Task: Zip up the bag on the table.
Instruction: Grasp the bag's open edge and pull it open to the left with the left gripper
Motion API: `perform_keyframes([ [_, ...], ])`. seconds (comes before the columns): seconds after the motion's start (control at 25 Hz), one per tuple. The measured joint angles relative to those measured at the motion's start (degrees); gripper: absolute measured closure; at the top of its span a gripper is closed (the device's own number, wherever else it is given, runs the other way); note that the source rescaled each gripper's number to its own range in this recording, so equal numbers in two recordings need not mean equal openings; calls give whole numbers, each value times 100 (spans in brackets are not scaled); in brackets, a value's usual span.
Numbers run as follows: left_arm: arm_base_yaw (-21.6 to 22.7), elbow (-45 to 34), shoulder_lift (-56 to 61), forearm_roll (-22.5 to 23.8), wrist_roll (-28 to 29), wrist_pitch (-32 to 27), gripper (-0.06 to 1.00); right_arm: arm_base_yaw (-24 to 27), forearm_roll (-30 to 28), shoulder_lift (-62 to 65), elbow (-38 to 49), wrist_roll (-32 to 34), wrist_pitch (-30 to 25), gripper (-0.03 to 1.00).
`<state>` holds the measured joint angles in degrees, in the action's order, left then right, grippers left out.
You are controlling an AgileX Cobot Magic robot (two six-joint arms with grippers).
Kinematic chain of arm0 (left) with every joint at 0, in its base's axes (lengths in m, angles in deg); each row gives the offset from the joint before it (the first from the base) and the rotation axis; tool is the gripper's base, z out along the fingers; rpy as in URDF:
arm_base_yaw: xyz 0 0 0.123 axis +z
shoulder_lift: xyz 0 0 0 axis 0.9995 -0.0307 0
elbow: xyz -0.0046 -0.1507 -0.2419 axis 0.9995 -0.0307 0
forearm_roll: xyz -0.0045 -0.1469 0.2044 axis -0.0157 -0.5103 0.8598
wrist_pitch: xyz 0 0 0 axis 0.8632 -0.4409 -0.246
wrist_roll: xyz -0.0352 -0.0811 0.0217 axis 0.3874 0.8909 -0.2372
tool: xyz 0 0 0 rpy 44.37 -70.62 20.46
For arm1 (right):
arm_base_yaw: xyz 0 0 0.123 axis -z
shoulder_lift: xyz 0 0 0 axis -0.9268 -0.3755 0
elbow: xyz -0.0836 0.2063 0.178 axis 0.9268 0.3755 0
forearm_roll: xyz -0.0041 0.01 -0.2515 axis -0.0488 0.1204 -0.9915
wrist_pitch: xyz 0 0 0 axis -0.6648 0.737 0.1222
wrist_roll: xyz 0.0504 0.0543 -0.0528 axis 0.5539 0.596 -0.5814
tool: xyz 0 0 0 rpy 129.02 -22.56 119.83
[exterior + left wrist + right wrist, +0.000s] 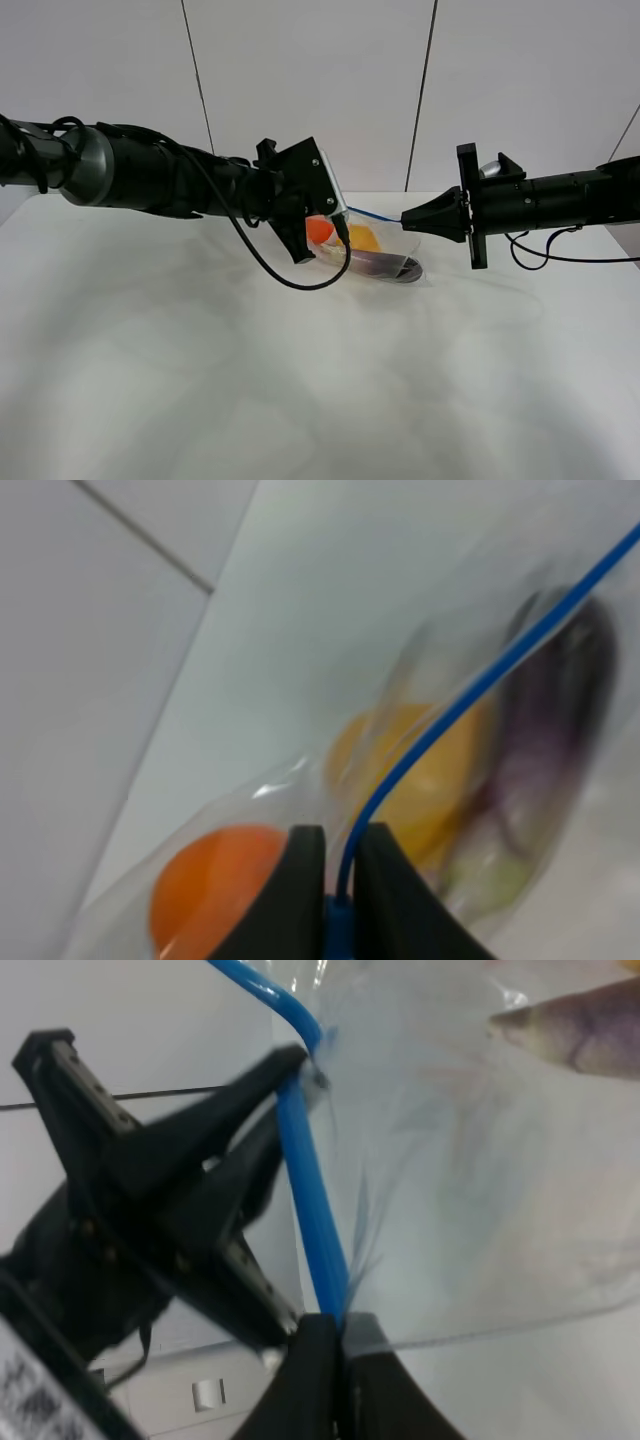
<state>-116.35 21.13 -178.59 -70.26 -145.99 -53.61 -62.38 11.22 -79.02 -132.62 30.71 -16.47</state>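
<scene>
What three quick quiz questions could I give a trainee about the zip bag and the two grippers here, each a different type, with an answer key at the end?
1. True or false: the left gripper and the right gripper are both shut on the blue zipper strip of the bag.
2. Multiple choice: which item inside the bag sits closest to the left gripper? A. orange B. banana C. apple
3. Fill in: the table under the bag is plain ____.
Key: 1 true; 2 A; 3 white.
</scene>
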Motion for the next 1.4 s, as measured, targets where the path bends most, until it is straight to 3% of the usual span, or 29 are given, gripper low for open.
perform_keyframes([
  [0.44, 1111, 0, 0, 41, -707, -366, 91, 0, 15, 0, 0, -5, -5, 97],
  [0.76, 1616, 0, 0, 66, -1036, -511, 91, -4, -45, 0, 0, -5, -5, 97],
  [1.4, 1903, 0, 0, 71, -1077, -568, 91, -49, -94, 0, 0, -18, -11, 97],
])
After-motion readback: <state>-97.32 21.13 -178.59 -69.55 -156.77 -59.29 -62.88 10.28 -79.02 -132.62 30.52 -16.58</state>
